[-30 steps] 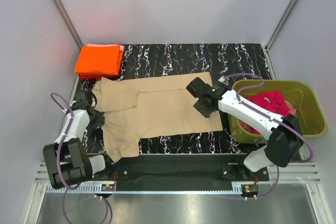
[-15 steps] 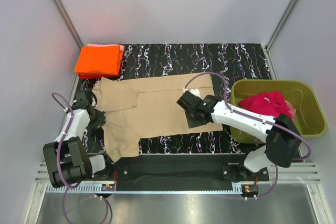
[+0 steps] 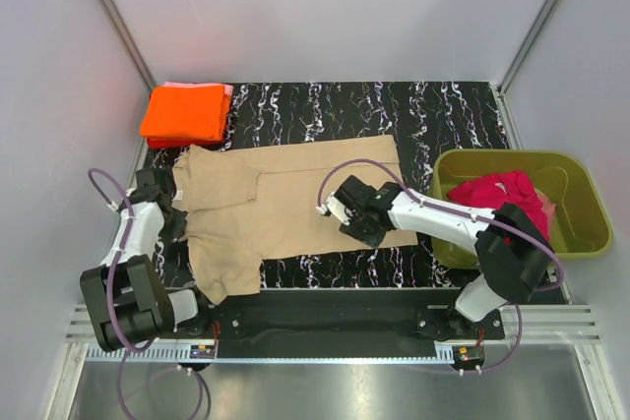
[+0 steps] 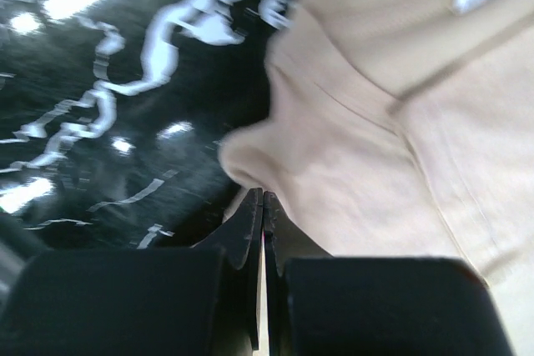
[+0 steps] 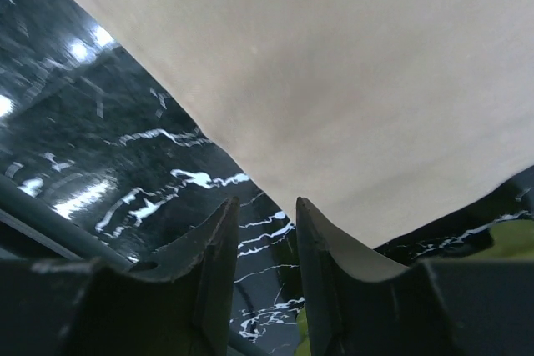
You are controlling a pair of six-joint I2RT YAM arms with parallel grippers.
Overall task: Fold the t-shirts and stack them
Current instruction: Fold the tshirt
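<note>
The tan-beige t-shirt (image 3: pixel 285 204) lies spread on the black marbled table (image 3: pixel 394 105). My left gripper (image 3: pixel 182 221) is at the shirt's left edge. In the left wrist view its jaws (image 4: pixel 262 198) are shut on a fold of the tan cloth (image 4: pixel 400 147). My right gripper (image 3: pixel 346 211) hovers over the shirt's middle-right part, open and empty. In the right wrist view (image 5: pixel 267 206) it is over the cloth's edge (image 5: pixel 350 81). The folded orange t-shirt (image 3: pixel 185 113) lies on the pink one (image 3: pixel 202 87) at the back left. The magenta-red t-shirt (image 3: pixel 504 194) is in the tub.
An olive-green plastic tub (image 3: pixel 576 206) stands at the right edge of the table, next to my right arm. White walls close in the left, back and right sides. A metal rail runs along the near edge.
My right gripper has moved lower and a little nearer, staying over the shirt's right part. My left gripper has shifted slightly left with the cloth.
</note>
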